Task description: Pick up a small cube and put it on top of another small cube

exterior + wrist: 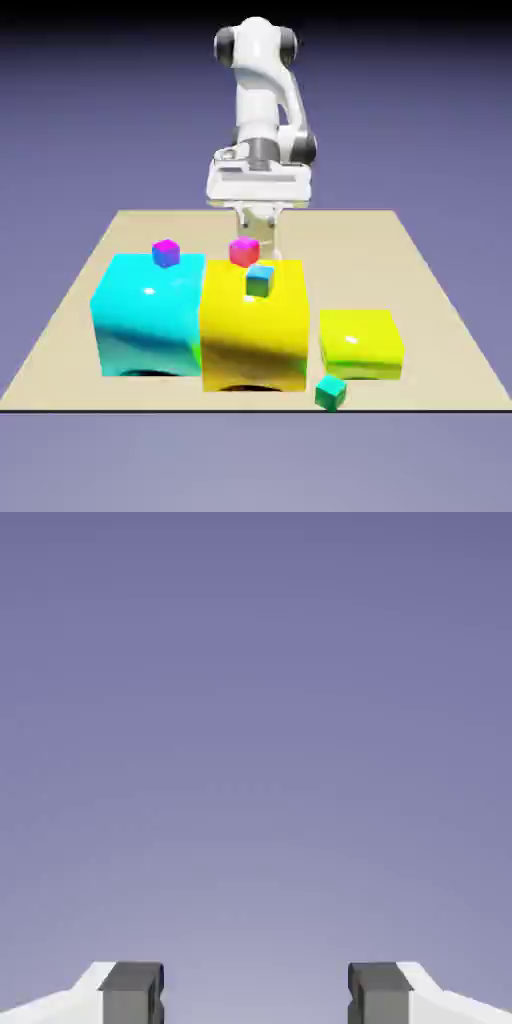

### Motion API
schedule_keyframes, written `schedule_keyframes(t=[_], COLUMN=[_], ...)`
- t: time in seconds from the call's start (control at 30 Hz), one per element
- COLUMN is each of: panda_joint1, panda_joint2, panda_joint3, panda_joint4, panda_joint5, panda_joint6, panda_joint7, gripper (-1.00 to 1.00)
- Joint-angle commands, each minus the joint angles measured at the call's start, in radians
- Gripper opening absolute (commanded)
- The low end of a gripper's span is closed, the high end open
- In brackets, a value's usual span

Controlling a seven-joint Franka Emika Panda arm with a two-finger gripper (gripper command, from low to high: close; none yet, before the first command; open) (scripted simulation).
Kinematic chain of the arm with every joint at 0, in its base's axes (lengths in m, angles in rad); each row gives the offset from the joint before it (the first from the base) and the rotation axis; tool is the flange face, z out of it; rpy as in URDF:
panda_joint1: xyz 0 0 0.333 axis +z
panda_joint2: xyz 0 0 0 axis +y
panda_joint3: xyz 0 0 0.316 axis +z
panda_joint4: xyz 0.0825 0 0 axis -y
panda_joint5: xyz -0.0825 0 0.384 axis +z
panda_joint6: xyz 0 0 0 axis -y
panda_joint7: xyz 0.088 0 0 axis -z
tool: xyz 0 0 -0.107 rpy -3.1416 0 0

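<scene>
The small teal-green cube lies on the table near the front edge, just in front of a lime block. My gripper hangs at the far side of the table, behind the big yellow block and well away from that cube. In the hand view the gripper is open, its grey fingertips wide apart with only the plain backdrop between them. No cube shows in the hand view.
A big cyan block stands left of the yellow one and carries a purple-magenta small cube. On the yellow block sit a pink small cube and a small cube with a light-blue top.
</scene>
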Motion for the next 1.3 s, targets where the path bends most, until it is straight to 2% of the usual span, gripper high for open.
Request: schedule_keyframes(t=[0.0,1.27], panda_joint1=[0.002,0.089], panda_joint2=[0.036,1.398], panda_joint3=[0.014,0.558], panda_joint4=[0.036,1.413], panda_joint5=[-0.019,-0.726], panda_joint6=[-0.039,-1.536], panda_joint7=[-0.003,-0.098], gripper=[0.00,0.00])
